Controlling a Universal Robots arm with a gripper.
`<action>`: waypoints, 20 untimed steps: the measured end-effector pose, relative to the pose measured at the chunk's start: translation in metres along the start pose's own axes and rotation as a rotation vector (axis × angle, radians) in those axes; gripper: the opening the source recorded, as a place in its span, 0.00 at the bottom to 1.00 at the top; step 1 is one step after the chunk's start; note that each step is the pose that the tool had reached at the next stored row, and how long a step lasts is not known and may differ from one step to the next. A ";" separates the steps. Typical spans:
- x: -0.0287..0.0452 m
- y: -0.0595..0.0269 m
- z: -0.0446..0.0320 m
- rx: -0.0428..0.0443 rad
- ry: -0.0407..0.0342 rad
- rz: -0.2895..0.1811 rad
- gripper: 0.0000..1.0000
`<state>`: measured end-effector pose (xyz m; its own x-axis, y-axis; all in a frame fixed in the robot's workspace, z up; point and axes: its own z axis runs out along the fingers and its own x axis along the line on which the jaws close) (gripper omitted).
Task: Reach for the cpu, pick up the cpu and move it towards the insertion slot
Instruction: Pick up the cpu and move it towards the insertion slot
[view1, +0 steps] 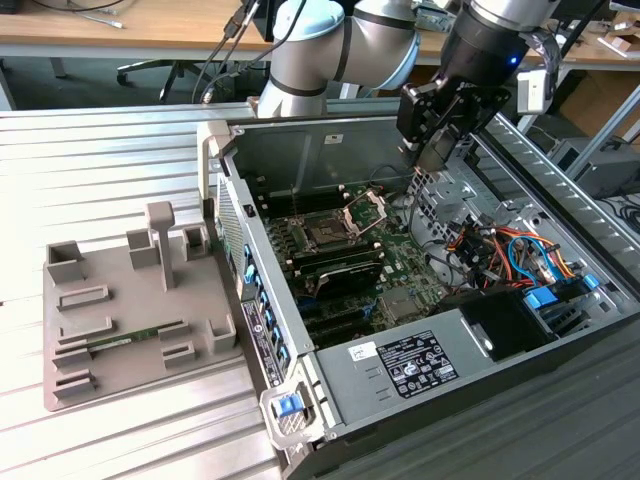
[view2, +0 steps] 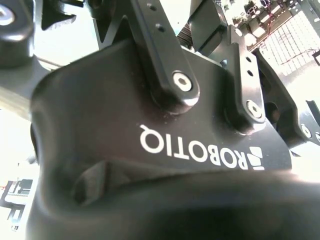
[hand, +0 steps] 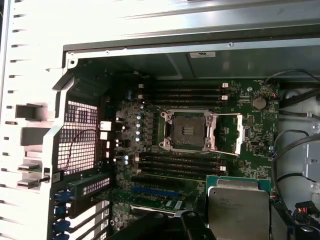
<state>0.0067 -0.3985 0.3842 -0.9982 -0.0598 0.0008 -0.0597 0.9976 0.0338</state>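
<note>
I have the cpu (hand: 239, 206) clamped in my pincer (view1: 437, 160), hanging above the open case, beside the insertion slot (hand: 189, 131). Carrying step; next I must line it up squarely over the socket.

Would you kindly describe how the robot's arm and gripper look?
The arm has silver-grey tubular links with pale blue joint caps and black cables alongside. The gripper is matte black with bolted linkage bars, white lettering on its body, and a lit blue spot above.

A ribbed metal worktop (view1: 120, 150) carries an open computer case (view1: 330, 135) and a grey fixture tray (view1: 140, 345).
</note>
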 end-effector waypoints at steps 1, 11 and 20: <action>-0.0002 0.0000 0.0000 0.0000 -0.0001 0.000 0.55; -0.0024 0.0000 0.0011 0.0000 0.0000 0.000 0.55; -0.0018 0.0003 0.0020 -0.0001 -0.0001 0.000 0.55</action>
<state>0.0085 -0.3980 0.3822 -0.9982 -0.0598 0.0007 -0.0598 0.9976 0.0339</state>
